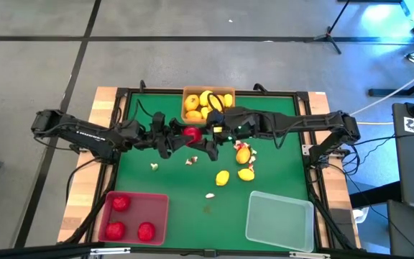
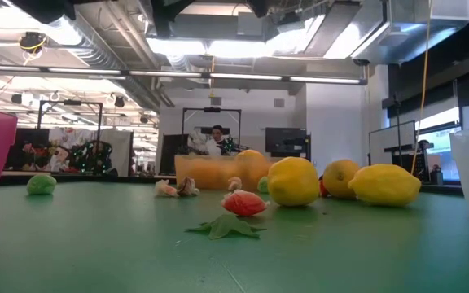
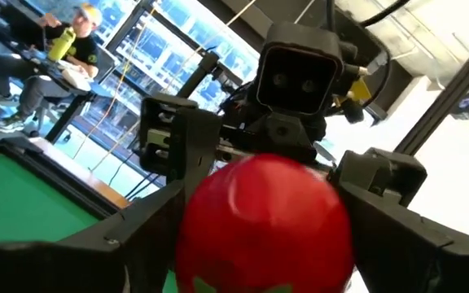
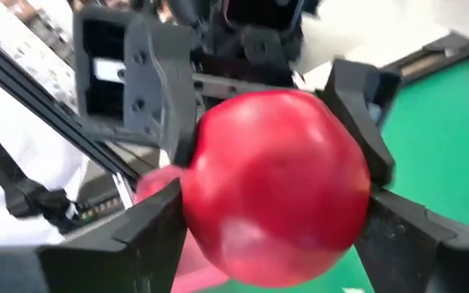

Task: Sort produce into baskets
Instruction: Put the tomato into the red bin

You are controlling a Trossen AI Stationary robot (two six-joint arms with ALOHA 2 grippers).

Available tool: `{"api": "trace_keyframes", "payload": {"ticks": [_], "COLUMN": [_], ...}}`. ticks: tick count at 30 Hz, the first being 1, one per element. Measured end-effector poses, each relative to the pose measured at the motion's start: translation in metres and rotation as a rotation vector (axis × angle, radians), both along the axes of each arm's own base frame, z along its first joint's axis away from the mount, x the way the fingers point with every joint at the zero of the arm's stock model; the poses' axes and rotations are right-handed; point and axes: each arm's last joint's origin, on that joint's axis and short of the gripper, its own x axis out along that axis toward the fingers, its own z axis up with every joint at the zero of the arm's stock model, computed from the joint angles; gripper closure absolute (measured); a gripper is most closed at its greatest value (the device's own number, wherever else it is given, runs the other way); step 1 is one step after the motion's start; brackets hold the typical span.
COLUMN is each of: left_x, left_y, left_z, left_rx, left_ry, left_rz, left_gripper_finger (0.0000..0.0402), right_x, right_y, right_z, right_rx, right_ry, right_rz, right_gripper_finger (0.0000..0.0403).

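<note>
Bright ceiling lights (image 2: 218,45) glare in the low view, and the red fruit (image 4: 279,183) blurs close to both wrist cameras.

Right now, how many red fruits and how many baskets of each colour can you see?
Red fruits: 4 (three in the red basket, one held above the mat)
Red basket: 1
Orange basket: 1
Clear basket: 1
Total: 7

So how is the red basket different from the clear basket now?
The red basket is translucent red and holds three red fruits; the clear basket is whitish and holds nothing. The red basket sits at the table's near left corner, the clear basket at the near right. Both are shallow rectangular trays of similar size.
</note>
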Motion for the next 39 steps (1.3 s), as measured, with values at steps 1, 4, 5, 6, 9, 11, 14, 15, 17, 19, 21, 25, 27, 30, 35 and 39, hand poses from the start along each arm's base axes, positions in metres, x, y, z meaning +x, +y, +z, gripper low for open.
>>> {"api": "trace_keyframes", "payload": {"ticks": [1, 4, 5, 6, 9, 11, 14, 15, 17, 19, 21, 25, 27, 30, 35, 39], "left_x": [0.000, -0.004, -0.005, -0.004, -0.002, -0.004, -0.006, -0.005, -0.005, -0.005, -0.003, -0.001, -0.001, -0.001, -0.001, -0.001], "left_y": [0.000, 0.001, 0.001, 0.001, 0.001, 0.001, 0.001, 0.001, 0.001, 0.001, 0.000, 0.000, 0.000, 0.000, 0.000, 0.000], "left_z": [0.000, 0.015, 0.018, 0.018, 0.017, 0.026, 0.027, 0.025, 0.024, 0.024, 0.018, 0.011, 0.011, 0.011, 0.011, 0.012], "left_rx": [-0.007, -0.023, -0.021, -0.014, 0.019, 0.031, 0.059, 0.062, 0.053, 0.043, 0.032, 0.003, 0.004, 0.019, 0.028, 0.049], "left_ry": [-0.001, -0.097, -0.106, -0.096, -0.062, -0.107, -0.104, -0.087, -0.081, -0.069, -0.010, 0.048, 0.053, 0.056, 0.057, 0.052], "left_rz": [0.005, 0.018, 0.016, 0.015, 0.021, 0.027, 0.034, 0.033, 0.028, 0.021, 0.013, 0.000, 0.000, 0.004, 0.010, 0.016], "left_gripper_finger": [0.0099, 0.0100, 0.0100, 0.0099, 0.0099, 0.0098, 0.0097, 0.0097, 0.0097, 0.0096, 0.0096, 0.0096, 0.0096, 0.0096, 0.0096, 0.0096], "right_x": [-0.001, -0.006, -0.003, -0.004, -0.005, -0.005, -0.004, -0.004, -0.003, -0.002, 0.000, 0.002, 0.002, 0.003, 0.004, 0.005], "right_y": [0.000, 0.000, 0.000, 0.000, 0.000, 0.000, 0.001, 0.001, 0.001, 0.001, 0.002, 0.002, 0.001, -0.001, -0.008, -0.012], "right_z": [-0.002, -0.018, -0.021, -0.022, -0.012, -0.011, -0.014, -0.013, -0.011, -0.009, -0.005, 0.001, 0.002, 0.004, 0.007, 0.008], "right_rx": [-0.004, -0.004, -0.003, -0.002, 0.000, -0.002, 0.005, 0.007, 0.009, 0.012, 0.019, 0.023, 0.023, 0.021, 0.023, 0.038], "right_ry": [0.025, 0.165, 0.167, 0.183, 0.125, 0.119, 0.126, 0.120, 0.101, 0.079, 0.030, -0.028, -0.048, -0.062, -0.096, -0.111], "right_rz": [0.002, 0.007, 0.006, 0.003, -0.001, 0.006, 0.022, 0.026, 0.031, 0.033, 0.049, 0.056, 0.053, 0.031, -0.011, -0.010], "right_gripper_finger": [0.0106, 0.0106, 0.0106, 0.0106, 0.0106, 0.0106, 0.0106, 0.0106, 0.0106, 0.0106, 0.0106, 0.0106, 0.0106, 0.0106, 0.0106, 0.0106]}}
